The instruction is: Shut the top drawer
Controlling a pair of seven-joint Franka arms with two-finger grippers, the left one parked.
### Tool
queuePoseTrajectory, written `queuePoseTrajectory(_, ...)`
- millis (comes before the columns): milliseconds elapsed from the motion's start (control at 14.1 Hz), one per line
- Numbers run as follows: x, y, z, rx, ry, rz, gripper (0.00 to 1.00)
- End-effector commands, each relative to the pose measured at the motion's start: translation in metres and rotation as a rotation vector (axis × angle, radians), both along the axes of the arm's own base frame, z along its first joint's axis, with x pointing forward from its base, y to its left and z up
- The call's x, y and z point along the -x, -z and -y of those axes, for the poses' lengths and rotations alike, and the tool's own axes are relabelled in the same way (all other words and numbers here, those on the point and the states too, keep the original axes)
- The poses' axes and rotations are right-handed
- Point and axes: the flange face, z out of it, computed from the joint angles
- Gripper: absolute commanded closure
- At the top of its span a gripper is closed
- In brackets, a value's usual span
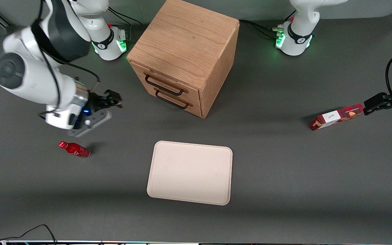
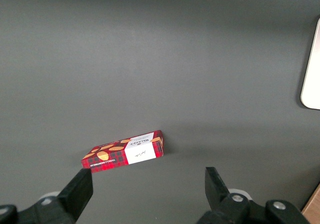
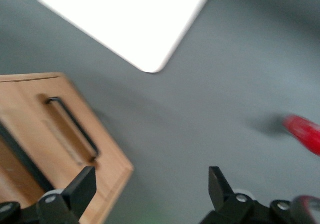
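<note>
The small oak cabinet (image 1: 185, 41) stands mid-table, its front turned toward the working arm's end. The top drawer (image 1: 174, 83) carries a thin black handle (image 1: 163, 85), and its front looks about level with the lower drawer (image 1: 179, 98). My gripper (image 1: 116, 100) hovers above the table beside the cabinet front, toward the working arm's end, a short gap from the handles. It is open, with nothing between its fingers. In the right wrist view my gripper (image 3: 151, 178) faces bare table past the cabinet's corner. A drawer front with a black handle (image 3: 75, 129) shows there; I cannot tell which drawer.
A cream tray (image 1: 189, 172) lies nearer the front camera than the cabinet. A small red bottle (image 1: 74, 149) stands upright just below my arm. A red biscuit box (image 1: 335, 117) rests toward the parked arm's end.
</note>
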Motion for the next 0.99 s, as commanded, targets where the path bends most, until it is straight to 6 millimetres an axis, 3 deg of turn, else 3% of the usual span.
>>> queuePoseTrajectory(0, 0.005, -0.026, 0.054, 0.127, 0.211, 0.046, 0.0)
queuePoseTrajectory(355, 0.011, -0.062, 0.164, 0.151, 0.446, 0.094, 0.0)
queuePoseTrajectory(496, 0.023, -0.072, 0.197, 0.148, 0.509, 0.077, 0.0)
queuePoseTrajectory(922, 0.029, -0.081, 0.216, 0.14, 0.554, 0.083, 0.0)
